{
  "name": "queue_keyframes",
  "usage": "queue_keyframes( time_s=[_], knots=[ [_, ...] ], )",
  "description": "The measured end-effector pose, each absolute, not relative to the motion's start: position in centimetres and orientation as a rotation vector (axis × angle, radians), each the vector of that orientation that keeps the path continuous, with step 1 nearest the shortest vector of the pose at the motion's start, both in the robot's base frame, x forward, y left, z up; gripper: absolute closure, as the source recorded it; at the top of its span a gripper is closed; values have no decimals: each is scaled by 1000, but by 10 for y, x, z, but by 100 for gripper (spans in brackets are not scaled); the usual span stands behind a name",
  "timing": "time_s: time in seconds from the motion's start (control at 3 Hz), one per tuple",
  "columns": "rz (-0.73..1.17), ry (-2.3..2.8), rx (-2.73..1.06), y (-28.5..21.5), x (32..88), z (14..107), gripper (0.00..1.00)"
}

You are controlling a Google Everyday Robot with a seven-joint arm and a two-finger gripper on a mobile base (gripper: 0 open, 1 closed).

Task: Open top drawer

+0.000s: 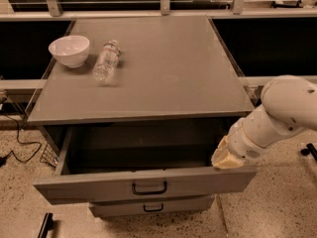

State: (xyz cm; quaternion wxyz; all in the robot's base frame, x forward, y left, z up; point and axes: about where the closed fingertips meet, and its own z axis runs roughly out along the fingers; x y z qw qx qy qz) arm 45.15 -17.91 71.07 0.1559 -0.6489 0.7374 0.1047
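The top drawer (99, 185) stands pulled out from under the grey cabinet top, its deep dark inside showing. Its flat grey front carries a black loop handle (149, 188) near the middle. My gripper (226, 157) hangs at the drawer's right end, just behind the top edge of the front panel, at the end of the white arm (282, 113) that reaches in from the right. It is well to the right of the handle. Its white body and tan tip show.
A white bowl (69, 50) and a clear plastic bottle (106, 61) lying on its side rest on the cabinet top (173, 68) at the back left. A narrower drawer (153, 207) sits shut below. Speckled floor lies in front; cables trail at the left.
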Motion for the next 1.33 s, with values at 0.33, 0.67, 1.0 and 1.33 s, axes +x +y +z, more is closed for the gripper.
queue_keyframes(
  time_s=[0.33, 0.67, 1.0, 1.33],
  knots=[
    [310, 2087, -1885, -171, 460, 707, 100],
    [316, 2066, -1913, -163, 467, 703, 100],
    [341, 2066, -1932, -159, 468, 688, 100],
    [367, 2060, -1937, -154, 469, 674, 100]
  ],
)
